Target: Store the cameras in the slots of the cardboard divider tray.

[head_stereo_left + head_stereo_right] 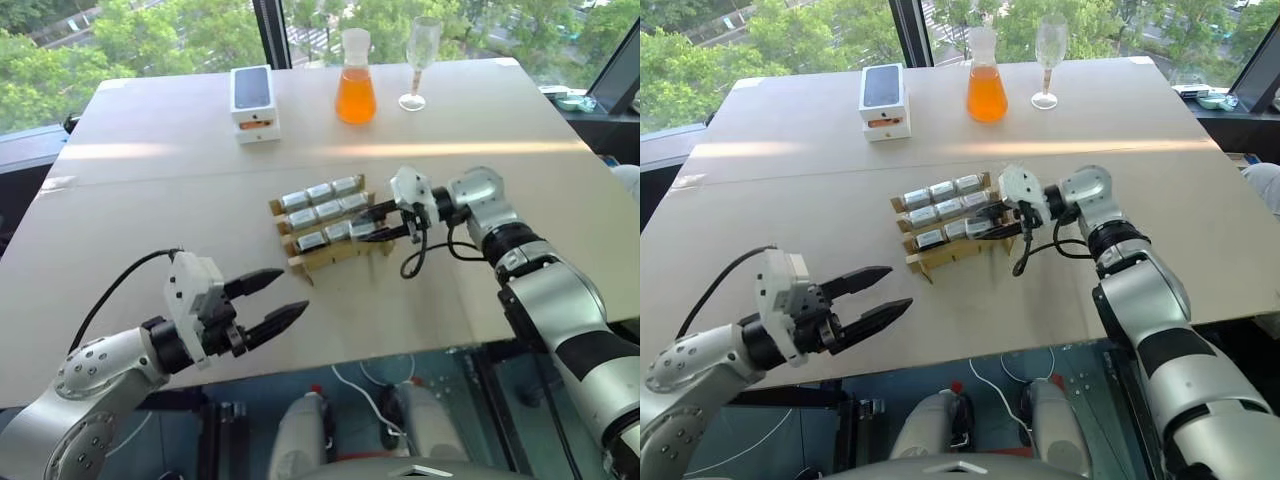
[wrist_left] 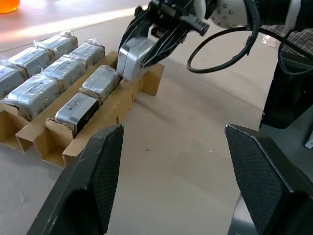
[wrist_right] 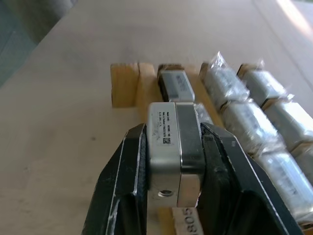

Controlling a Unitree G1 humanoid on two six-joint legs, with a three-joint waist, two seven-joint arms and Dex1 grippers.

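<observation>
1. Judged: lower the held camera [image 3: 175, 147] squarely into the last free slot at the 3 o'clock end of the cardboard divider tray [image 1: 325, 255]'s near row, beside its neighbours.
2. The right gripper [image 1: 378, 225] clamps that camera, reaching in from 3 o'clock, pointing slightly downward.
3. The left gripper [image 1: 272, 303] hovers wide and empty at 7 o'clock over the table [image 1: 150, 200].

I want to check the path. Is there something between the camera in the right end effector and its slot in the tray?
Nothing visible does. The right end effector holds the camera just over the cardboard divider tray, at its near row's end slot.
</observation>
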